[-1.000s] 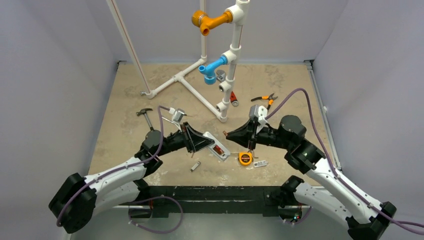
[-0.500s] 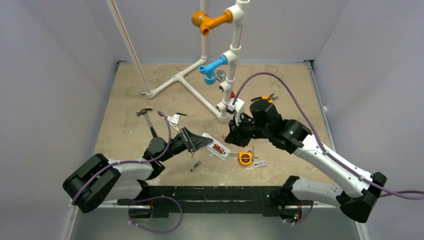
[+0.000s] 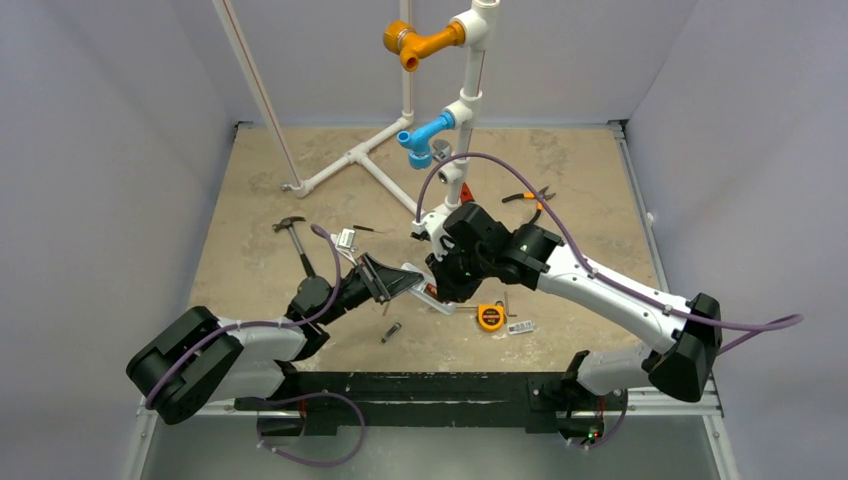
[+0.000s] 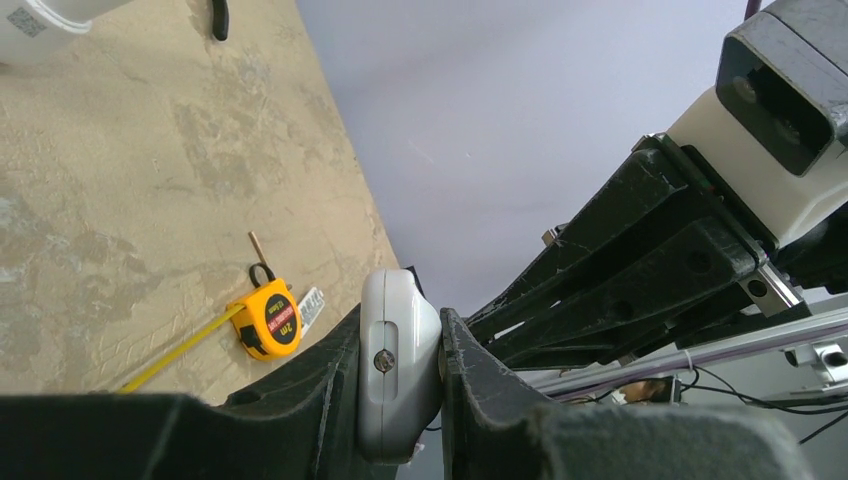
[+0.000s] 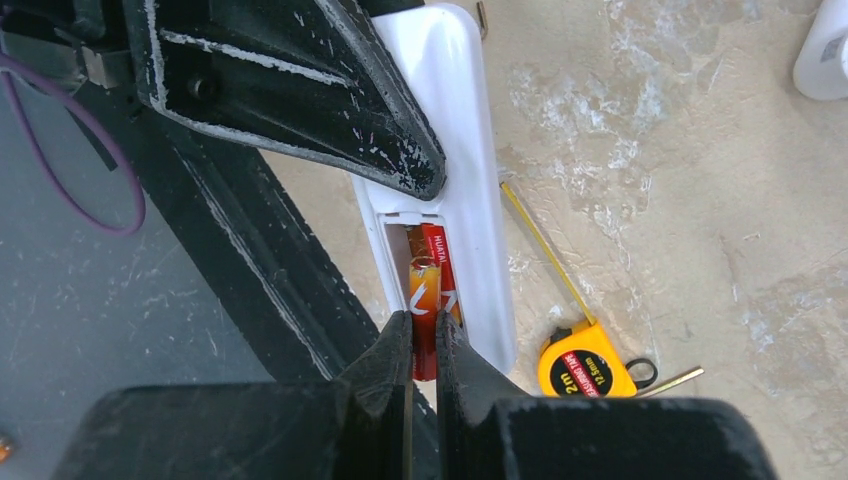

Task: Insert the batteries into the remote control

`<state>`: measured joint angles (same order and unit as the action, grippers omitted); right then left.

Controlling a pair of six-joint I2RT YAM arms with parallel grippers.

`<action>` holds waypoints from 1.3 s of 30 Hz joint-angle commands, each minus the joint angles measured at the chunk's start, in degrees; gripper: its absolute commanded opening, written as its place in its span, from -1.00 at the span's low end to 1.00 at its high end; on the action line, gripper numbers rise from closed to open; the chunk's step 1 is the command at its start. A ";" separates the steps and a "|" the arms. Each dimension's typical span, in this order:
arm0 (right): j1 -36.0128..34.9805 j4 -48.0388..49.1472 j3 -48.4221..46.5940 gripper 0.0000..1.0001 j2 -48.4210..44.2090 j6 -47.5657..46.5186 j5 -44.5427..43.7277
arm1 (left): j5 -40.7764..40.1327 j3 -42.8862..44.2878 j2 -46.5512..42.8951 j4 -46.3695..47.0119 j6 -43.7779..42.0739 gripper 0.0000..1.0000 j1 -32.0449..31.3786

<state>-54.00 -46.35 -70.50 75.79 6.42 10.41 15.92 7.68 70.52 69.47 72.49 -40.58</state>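
Observation:
My left gripper (image 4: 398, 325) is shut on the white remote control (image 4: 395, 365) and holds it end-on, tilted above the table. In the top view the remote (image 3: 412, 272) juts right from the left gripper (image 3: 385, 280). My right gripper (image 5: 424, 330) is shut on a red battery (image 5: 425, 348). The battery's far end reaches into the open bay of the remote (image 5: 470, 150), beside a second red battery (image 5: 438, 255) that lies in the bay. In the top view the right gripper (image 3: 447, 285) hangs over the remote's right end.
An orange tape measure (image 3: 489, 317) with its tape pulled out lies just right of the remote, also in the right wrist view (image 5: 585, 370). A white pipe frame (image 3: 400, 190) stands behind. A hammer (image 3: 295, 240) lies at the left, pliers (image 3: 530, 197) at the right, and a small grey cylinder (image 3: 391, 332) in front.
My right arm has come down over the remote's bay. My left arm drew back a little and still holds the remote.

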 commanded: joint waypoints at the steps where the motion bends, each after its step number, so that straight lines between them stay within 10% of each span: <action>1: -0.23 -0.54 -3.38 -1.00 1.24 1.36 -1.85 | -1.13 -0.39 -0.26 4.47 0.95 -1.00 -0.14; 39: -0.23 4.10 -3.01 -0.30 0.24 -0.19 -4.09 | 0.63 0.06 5.74 10.60 3.04 -1.00 -0.08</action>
<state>-54.33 -45.43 -72.12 79.46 6.44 8.01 15.92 7.60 76.18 72.75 74.41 -40.58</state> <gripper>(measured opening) 0.345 0.255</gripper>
